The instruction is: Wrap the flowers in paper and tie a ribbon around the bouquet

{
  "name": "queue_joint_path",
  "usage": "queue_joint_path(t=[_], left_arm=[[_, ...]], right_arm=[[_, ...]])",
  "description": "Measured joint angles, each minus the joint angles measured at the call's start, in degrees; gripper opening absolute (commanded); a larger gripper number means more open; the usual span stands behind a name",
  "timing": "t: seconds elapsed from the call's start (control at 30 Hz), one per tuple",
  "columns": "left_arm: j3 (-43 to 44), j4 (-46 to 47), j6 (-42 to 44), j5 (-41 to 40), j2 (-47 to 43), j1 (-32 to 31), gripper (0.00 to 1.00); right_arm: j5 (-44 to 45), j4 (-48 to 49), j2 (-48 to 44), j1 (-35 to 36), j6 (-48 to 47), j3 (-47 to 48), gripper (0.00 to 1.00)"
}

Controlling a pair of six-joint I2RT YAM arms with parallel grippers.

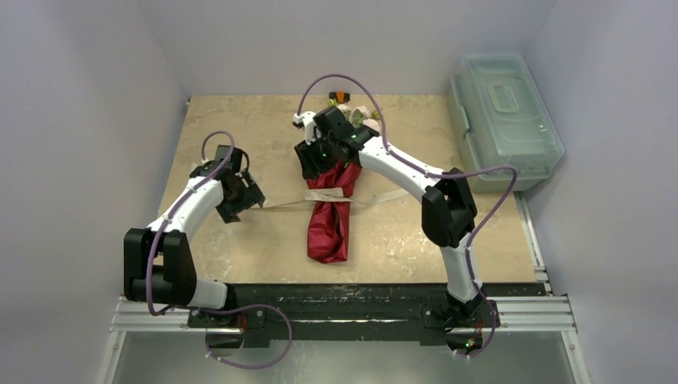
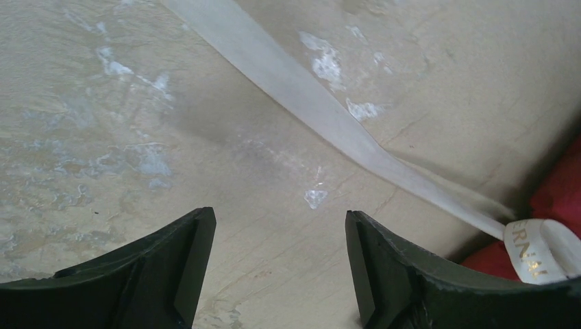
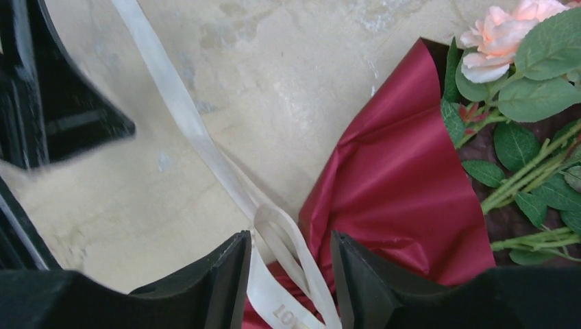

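Observation:
The bouquet (image 1: 329, 220) lies in the middle of the table, a red paper (image 3: 404, 185) cone with the flowers (image 3: 503, 34) and green leaves at its far, open end. The cream ribbon (image 1: 280, 204) runs crosswise over the cone's middle, its ends trailing left and right. My right gripper (image 3: 289, 236) stands open over the cone's upper part. A loose loop of ribbon (image 3: 288, 229) lies on the cone, below its fingers. My left gripper (image 2: 277, 214) is open over bare table left of the cone, and the ribbon (image 2: 308, 96) passes beyond its fingertips.
A clear plastic lidded box (image 1: 504, 120) stands at the back right, beside the table. A small orange-and-black object (image 1: 339, 97) lies behind the flowers. Grey walls close in the left, back and right sides. The left gripper (image 3: 55, 103) shows at the upper left of the right wrist view.

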Motion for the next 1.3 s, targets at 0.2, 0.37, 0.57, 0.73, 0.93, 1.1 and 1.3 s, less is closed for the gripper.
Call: queue_joint_path(t=[0.2,0.37,0.57,0.73,0.93,1.1,1.3], left_arm=[[-0.68,0.2,-2.21,1.18,0.04,5.44,0.74],[-0.68,0.33,-2.36,2.03,0.37,5.51,0.73],[-0.68,1.29,-1.77,2.67,0.37,5.51,0.71],[-0.68,1.92,-1.44,2.89,0.37,5.51,0.71],[-0.7,2.12,-0.83,3.06,0.37,5.51,0.7],[-0.81,2.43,-0.46,3.26,0.37,5.51,0.7],[-0.81,2.91,-0.37,3.52,0.37,5.51,0.69]], right_arm=[[0.04,-0.79,-6.78,-0.09,-9.97,-9.55,0.62],[0.28,-0.74,-14.38,-0.33,-18.73,-17.75,0.6],[-0.2,0.9,-17.35,-0.44,-24.96,-23.5,0.51],[-0.74,1.4,-15.39,-0.44,-25.44,-22.8,0.48],[-2.21,2.54,-11.56,-0.44,-24.02,-21.86,0.48],[-3.52,2.84,-9.66,-0.44,-23.06,-21.33,0.48],[-4.81,3.26,-9.05,-0.28,-22.08,-20.74,0.48]])
